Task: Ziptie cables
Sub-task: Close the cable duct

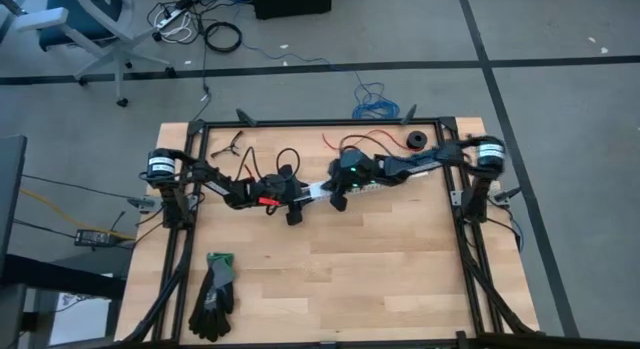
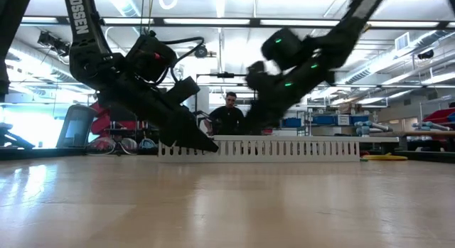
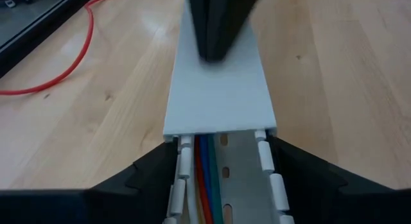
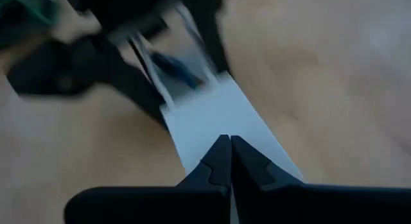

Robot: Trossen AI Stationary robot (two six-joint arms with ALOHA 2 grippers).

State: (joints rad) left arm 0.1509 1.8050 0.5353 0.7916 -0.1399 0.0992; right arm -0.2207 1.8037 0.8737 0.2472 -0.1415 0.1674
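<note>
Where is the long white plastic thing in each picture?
High view: the white channel lies across the table's far half, between the two grippers.
Low view: it stands in the middle, slotted side showing.
Left wrist view: centre, its cover above the cables.
Right wrist view: centre, its cover.
Shared landmark: the shut right gripper on the cover.

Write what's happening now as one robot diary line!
left gripper: straddles channel end, wires inside | right gripper: shut, tips on cover | gloves: untouched
</note>
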